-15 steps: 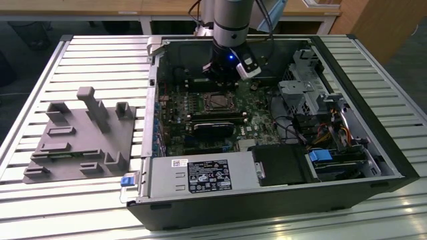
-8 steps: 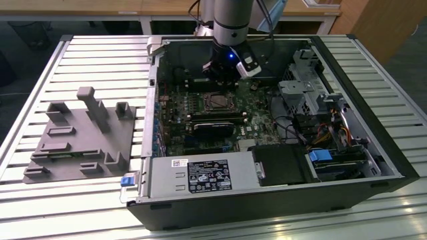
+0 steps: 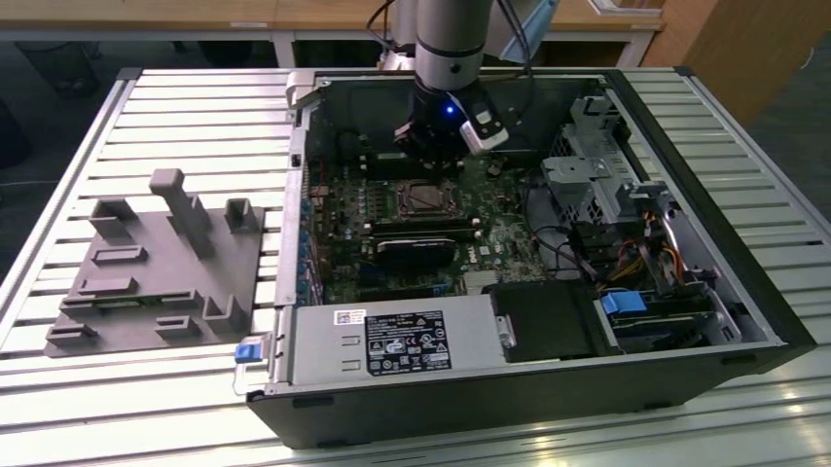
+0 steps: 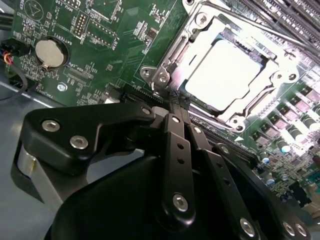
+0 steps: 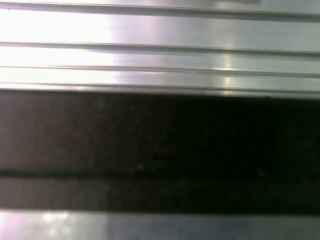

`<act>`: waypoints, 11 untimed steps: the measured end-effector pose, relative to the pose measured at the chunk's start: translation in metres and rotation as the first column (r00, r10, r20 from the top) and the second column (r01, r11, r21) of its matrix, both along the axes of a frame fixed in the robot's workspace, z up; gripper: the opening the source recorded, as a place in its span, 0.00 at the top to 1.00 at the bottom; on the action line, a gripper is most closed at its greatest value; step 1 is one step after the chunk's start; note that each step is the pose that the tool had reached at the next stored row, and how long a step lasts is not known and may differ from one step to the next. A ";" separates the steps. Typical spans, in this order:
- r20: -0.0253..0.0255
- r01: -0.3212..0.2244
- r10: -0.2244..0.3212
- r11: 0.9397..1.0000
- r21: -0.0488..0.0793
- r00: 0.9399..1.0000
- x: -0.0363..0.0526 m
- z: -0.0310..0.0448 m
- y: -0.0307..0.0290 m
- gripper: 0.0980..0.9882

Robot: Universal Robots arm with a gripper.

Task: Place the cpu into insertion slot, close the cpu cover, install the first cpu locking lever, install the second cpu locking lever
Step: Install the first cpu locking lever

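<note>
1. Gripper point(image 4: 176, 107): fingers pressed together, nothing held, tips down at the socket edge, prob. working a lever there.
2. Cpu point(image 4: 225, 70) sits in the insertion slot point(image 3: 423, 197), just beyond the tips.
3. Cpu cover point(image 4: 272, 82) lies flat over the cpu rim, so it's closed.
4. Coin cell point(image 4: 49, 52) sits well off from the slot, on the green board.

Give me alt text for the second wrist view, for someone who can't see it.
The cpu sits in the insertion slot with the silver cpu cover down around it, on a green motherboard. The black gripper fills the foreground, its fingers together, tips at the cover's edge.
</note>
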State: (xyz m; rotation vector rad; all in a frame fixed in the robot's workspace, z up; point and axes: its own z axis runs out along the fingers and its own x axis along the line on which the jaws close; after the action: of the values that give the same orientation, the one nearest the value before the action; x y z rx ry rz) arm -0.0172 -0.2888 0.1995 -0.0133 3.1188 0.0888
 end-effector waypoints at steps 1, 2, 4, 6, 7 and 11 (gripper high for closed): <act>0.000 0.000 0.000 1.000 -0.002 1.000 0.0000 -0.0005 0.0001 0.99; 0.000 0.000 0.000 1.000 -0.004 1.000 -0.0001 -0.0010 0.0003 0.99; 0.000 0.000 0.000 1.000 -0.003 1.000 0.0001 -0.0021 0.0008 0.99; 0.000 0.000 0.000 1.000 -0.003 1.000 0.0000 -0.0026 0.0008 0.99; 0.000 0.000 0.000 1.000 -0.002 1.000 0.0000 -0.0028 0.0008 0.99; 0.000 0.000 0.000 1.000 0.012 1.000 0.0001 -0.0030 0.0010 0.99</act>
State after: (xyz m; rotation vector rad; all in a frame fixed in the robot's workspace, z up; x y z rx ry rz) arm -0.0172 -0.2877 0.1965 -0.0131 3.1178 0.1070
